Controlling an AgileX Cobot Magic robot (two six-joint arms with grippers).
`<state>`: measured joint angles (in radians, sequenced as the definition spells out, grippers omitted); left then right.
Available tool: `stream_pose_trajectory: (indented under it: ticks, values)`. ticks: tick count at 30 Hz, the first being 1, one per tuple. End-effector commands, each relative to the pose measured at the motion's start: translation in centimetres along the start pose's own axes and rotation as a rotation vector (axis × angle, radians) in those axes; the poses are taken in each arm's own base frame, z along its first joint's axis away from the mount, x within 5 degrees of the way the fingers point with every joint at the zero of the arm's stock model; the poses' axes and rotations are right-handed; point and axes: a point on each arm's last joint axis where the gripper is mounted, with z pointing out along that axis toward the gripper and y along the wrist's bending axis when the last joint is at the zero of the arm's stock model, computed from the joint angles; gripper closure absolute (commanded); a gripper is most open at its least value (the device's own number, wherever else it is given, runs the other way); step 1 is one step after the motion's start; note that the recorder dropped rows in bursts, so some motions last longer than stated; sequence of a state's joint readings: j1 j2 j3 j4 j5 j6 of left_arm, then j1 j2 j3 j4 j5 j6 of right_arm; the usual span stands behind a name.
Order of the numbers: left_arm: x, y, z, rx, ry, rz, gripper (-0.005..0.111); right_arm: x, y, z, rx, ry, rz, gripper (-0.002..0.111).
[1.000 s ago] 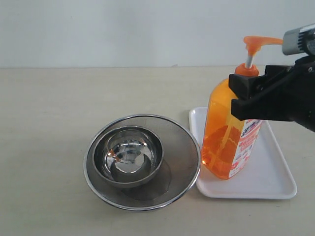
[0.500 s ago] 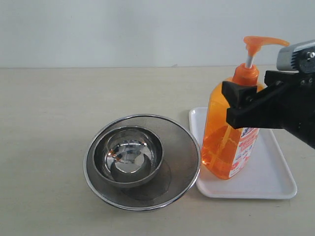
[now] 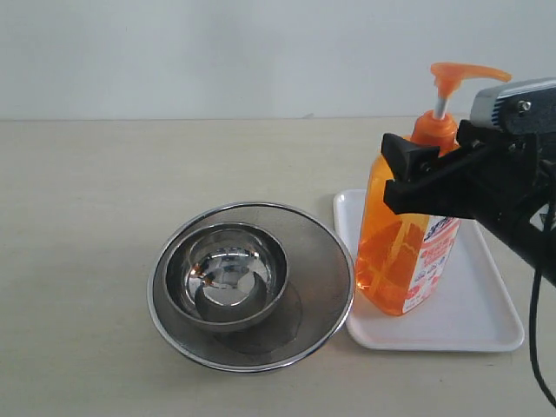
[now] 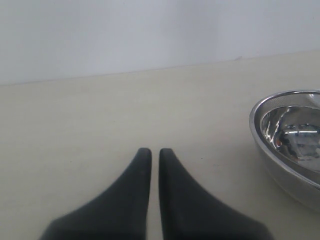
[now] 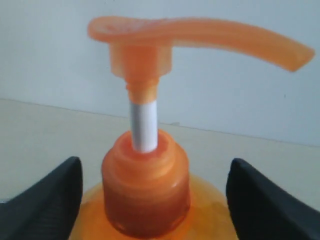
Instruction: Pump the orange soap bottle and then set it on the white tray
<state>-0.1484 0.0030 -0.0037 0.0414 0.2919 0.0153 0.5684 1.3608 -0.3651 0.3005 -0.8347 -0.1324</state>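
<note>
The orange soap bottle (image 3: 395, 261) stands upright on the near left part of the white tray (image 3: 486, 304), its pump head (image 3: 452, 74) raised on the white stem. My right gripper (image 3: 391, 174) is open, with one black finger on each side of the bottle's shoulder. In the right wrist view the orange collar (image 5: 146, 185) sits between the fingertips (image 5: 55, 195) with a gap on both sides, and the right gripper (image 5: 155, 197) touches nothing. My left gripper (image 4: 151, 152) is shut and empty over bare table; the exterior view does not show it.
A round steel mesh strainer (image 3: 321, 252) with a shiny steel bowl (image 3: 226, 274) inside it sits just left of the tray, almost touching it. The strainer's rim (image 4: 265, 150) shows at the edge of the left wrist view. A pale wall stands behind the table.
My right gripper has slid leftward along the bottle's shoulder, its fingers reaching further past it. The bottle has stayed on the tray. The pump head is not hidden by the arm.
</note>
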Motion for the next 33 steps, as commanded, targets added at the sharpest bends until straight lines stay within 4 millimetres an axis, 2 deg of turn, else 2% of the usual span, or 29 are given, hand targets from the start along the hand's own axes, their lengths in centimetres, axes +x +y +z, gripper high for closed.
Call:
stream_pose_trajectory:
  ticks: [1, 5, 9, 16, 23, 33]
  values:
    - [0.1, 0.0, 0.0, -0.001, 0.003, -0.004, 0.102, 1.2, -0.1, 0.5, 0.016, 0.024, 0.01, 0.061]
    - [0.1, 0.0, 0.0, -0.001, 0.003, -0.004, 0.102, 1.7, -0.1, 0.8, 0.02, 0.04, 0.007, 0.08]
    - [0.1, 0.0, 0.0, -0.001, 0.003, -0.004, 0.102, 1.7, -0.1, 0.8, 0.018, 0.043, 0.005, 0.109]
    - [0.1, 0.0, 0.0, -0.001, 0.003, -0.004, 0.102, 1.1, 0.0, 1.0, 0.018, -0.001, -0.167, 0.108]
    - [0.1, 0.0, 0.0, -0.001, 0.003, -0.004, 0.102, -0.7, 0.8, 1.2, -0.057, -0.023, -0.215, 0.108]
    - [0.1, 0.0, 0.0, -0.001, 0.003, -0.004, 0.102, -3.8, -0.9, -0.3, -0.126, 0.0, -0.24, 0.108]
